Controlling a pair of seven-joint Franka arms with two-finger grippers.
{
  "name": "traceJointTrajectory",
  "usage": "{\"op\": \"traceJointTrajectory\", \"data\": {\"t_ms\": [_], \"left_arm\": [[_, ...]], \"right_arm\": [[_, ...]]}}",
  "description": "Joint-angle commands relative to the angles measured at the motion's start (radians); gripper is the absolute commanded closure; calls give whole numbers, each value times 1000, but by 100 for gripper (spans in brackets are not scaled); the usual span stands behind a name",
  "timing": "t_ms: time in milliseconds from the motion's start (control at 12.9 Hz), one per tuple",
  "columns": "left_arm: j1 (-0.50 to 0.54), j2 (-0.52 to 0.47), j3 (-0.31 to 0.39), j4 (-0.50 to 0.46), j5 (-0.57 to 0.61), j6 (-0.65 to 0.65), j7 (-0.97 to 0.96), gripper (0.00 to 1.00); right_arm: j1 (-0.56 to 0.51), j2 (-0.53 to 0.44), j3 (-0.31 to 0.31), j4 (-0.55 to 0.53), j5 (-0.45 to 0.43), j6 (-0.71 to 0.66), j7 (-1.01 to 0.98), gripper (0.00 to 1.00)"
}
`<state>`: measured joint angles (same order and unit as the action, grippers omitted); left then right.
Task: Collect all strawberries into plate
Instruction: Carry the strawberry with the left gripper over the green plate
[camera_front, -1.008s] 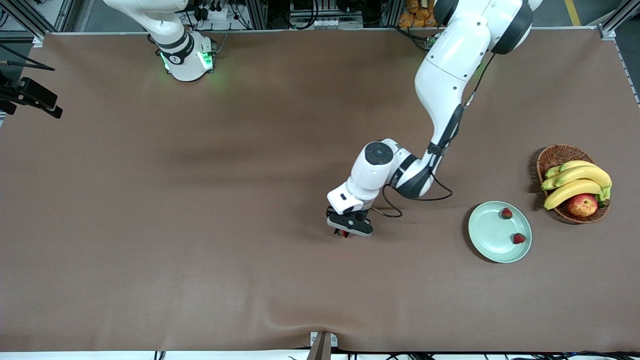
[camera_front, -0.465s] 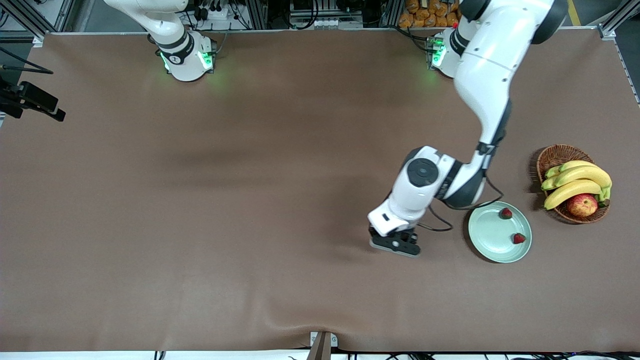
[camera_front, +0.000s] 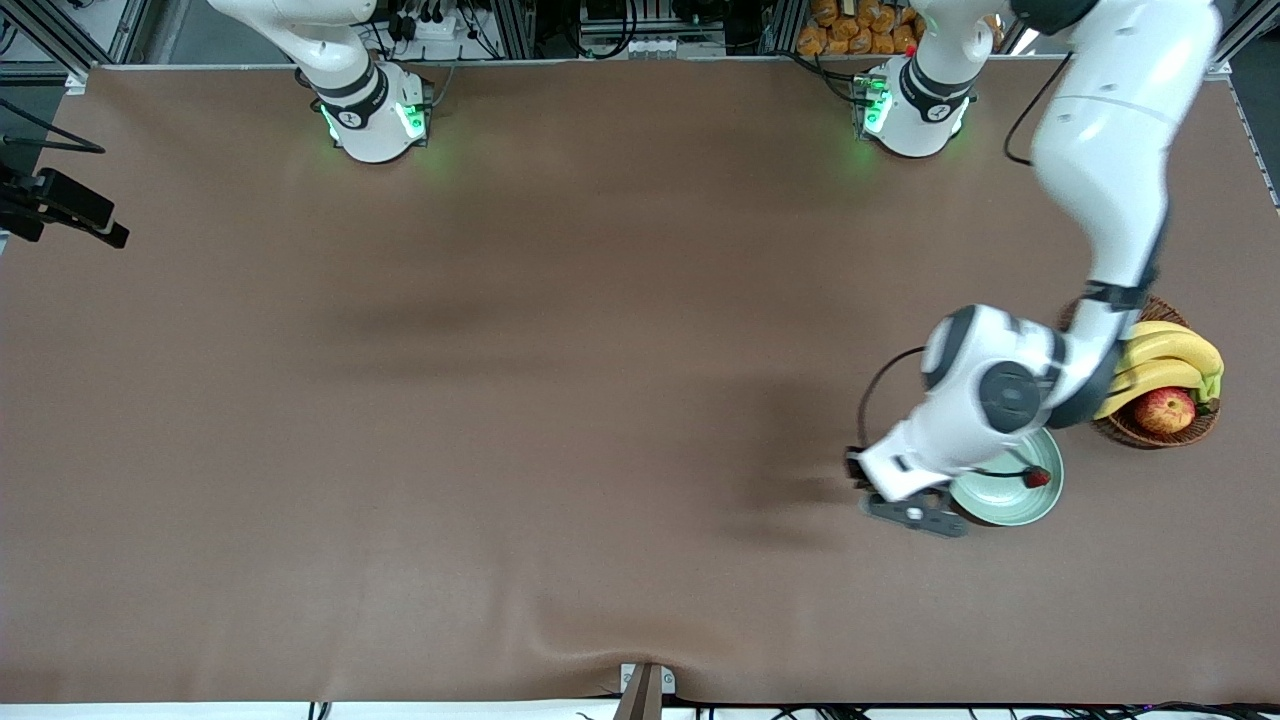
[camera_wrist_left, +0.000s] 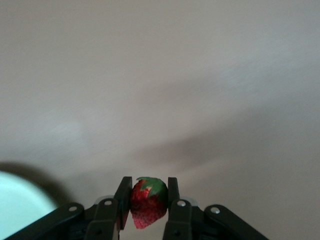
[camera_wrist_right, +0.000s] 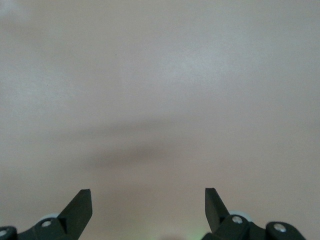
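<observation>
Front view: the left arm reaches down from its base at the upper right of the frame, and the left gripper (camera_front: 915, 512) hangs at the lower right, over the table (camera_front: 500, 400) just beside the plate's (camera_front: 1005, 505) rim, on the side toward the right arm's end. In the left wrist view, at the bottom centre of the frame, its fingers (camera_wrist_left: 123, 196) are clamped on a strawberry (camera_wrist_left: 148, 201), green cap up, with a pale arc of the plate in the lower left corner. A second strawberry (camera_front: 1038, 477) lies in the plate near its edge; the arm covers much of the dish. Just beside the plate, at the frame's right edge, a basket (camera_front: 1150, 432) holds bananas (camera_front: 1165, 360) and an apple (camera_front: 1164, 409). The right arm waits at the upper left; the right gripper (camera_wrist_right: 148, 204), seen in its wrist view, has its fingers apart over bare table.
</observation>
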<state>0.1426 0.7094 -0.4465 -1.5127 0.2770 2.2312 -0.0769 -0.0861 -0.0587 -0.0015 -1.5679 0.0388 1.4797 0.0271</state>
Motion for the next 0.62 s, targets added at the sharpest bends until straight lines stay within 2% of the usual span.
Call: {"op": "traceJointTrajectory", "data": {"t_ms": [0, 310, 465, 543], "left_arm": [[101, -33, -27, -64, 16, -27, 83, 97], [161, -19, -11, -76, 30, -27, 101, 94], [189, -2, -1, -77, 100, -21, 103, 92], [205, 7, -1, -77, 126, -18, 103, 87]], "right_arm": [[-15, 25, 14, 37, 3, -4, -12, 0], [-4, 30, 17, 42, 10, -4, -13, 0], [34, 33, 20, 42, 1, -4, -19, 0], [49, 34, 20, 42, -14, -4, -18, 0]]}}
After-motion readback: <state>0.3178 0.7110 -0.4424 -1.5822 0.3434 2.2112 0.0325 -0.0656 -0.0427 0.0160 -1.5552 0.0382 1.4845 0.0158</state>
